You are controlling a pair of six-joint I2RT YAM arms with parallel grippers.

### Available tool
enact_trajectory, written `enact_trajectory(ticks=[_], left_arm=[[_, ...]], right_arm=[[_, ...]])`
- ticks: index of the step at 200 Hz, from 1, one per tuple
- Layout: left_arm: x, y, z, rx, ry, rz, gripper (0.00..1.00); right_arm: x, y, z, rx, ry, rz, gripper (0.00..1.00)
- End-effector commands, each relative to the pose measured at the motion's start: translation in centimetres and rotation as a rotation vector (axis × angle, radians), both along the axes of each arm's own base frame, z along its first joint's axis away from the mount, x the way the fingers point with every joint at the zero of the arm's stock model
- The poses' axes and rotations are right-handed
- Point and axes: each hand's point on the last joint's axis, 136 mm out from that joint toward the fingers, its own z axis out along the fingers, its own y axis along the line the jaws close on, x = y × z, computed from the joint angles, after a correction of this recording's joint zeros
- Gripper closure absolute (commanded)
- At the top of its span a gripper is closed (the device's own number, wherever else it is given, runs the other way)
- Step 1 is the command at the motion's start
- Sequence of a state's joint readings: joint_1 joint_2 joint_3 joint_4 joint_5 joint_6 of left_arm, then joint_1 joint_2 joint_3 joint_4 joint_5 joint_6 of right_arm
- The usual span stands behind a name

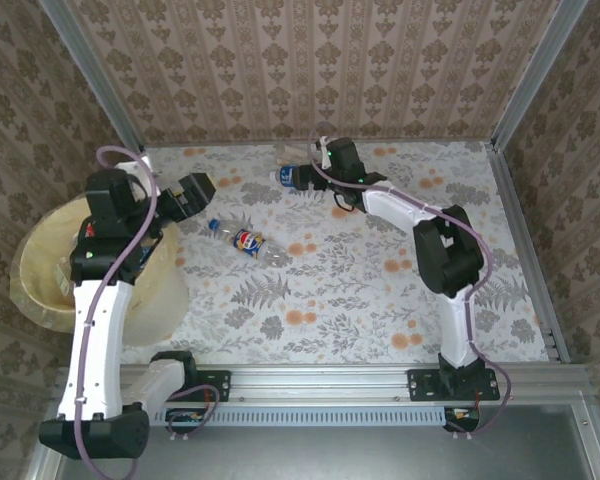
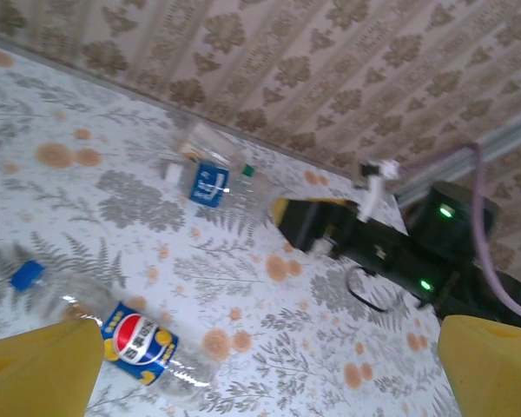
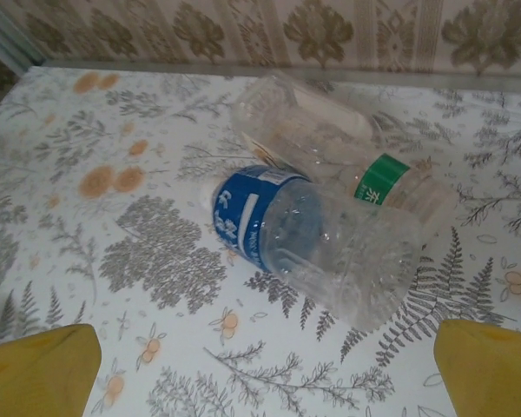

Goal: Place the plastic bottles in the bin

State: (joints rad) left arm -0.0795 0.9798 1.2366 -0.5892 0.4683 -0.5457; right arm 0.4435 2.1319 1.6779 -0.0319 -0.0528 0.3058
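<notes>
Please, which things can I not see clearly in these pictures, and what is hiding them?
- Inside of the bin: in the top view the left arm covers most of it, so any bottles within cannot be counted.
- Far bottles: in the top view they are small and partly under the right gripper; their number is unclear.
- Rear clear bottle: in the right wrist view it lies partly behind the blue-label bottle; its label is unreadable.
- Far blue label: the left wrist view is blurred, so the text is unreadable.
</notes>
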Motion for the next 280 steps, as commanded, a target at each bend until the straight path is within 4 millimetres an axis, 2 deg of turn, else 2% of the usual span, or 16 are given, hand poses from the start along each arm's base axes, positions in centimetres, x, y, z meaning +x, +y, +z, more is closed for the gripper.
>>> enact_trajectory(ticks=[1, 30, 61, 100, 121, 145, 181, 199, 234, 280], left_arm=[[1.0, -2.2, 0.5, -0.012, -0.044, -0.067, 0.0], [2.2, -4.0, -1.3, 0.02, 0.002, -0.103, 0.0], [3.1, -4.1, -2.6, 0.056, 0.048, -0.096, 0.0], [3.8, -3.8, -3.3, 0.082, 0.061, -0.075, 0.0], [3.9, -3.8, -3.6, 0.086, 0.071, -0.072, 0.0], [4.0, -3.6, -3.8, 0.093, 0.075, -0.064, 0.0], [4.1, -3.5, -3.9, 0.097, 0.079, -0.057, 0.0], [4.1, -3.5, -3.8, 0.097, 0.079, -0.056, 0.0], [4.5, -3.6, -4.7, 0.093, 0.097, -0.058, 0.0], [4.9, -4.0, -5.4, 0.087, 0.125, -0.069, 0.0]], right_arm=[[1.9, -1.6, -2.7, 0.048, 0.151, -0.127, 0.0], [3.3, -2.0, -4.9, 0.101, 0.279, -0.225, 0.0], [3.7, -2.0, -7.0, 0.195, 0.375, -0.269, 0.0], [4.3, -0.7, -7.6, 0.35, 0.431, -0.202, 0.0], [4.5, -1.0, -8.3, 0.356, 0.446, -0.224, 0.0], [4.7, -0.1, -8.9, 0.413, 0.466, -0.185, 0.0], [4.8, 1.3, -9.2, 0.489, 0.487, -0.144, 0.0], [4.8, 1.4, -9.1, 0.485, 0.48, -0.14, 0.01], [5.1, 1.4, -8.1, 0.413, 0.394, -0.074, 0.01], [5.3, 3.2, -7.7, 0.489, 0.386, 0.002, 0.02]])
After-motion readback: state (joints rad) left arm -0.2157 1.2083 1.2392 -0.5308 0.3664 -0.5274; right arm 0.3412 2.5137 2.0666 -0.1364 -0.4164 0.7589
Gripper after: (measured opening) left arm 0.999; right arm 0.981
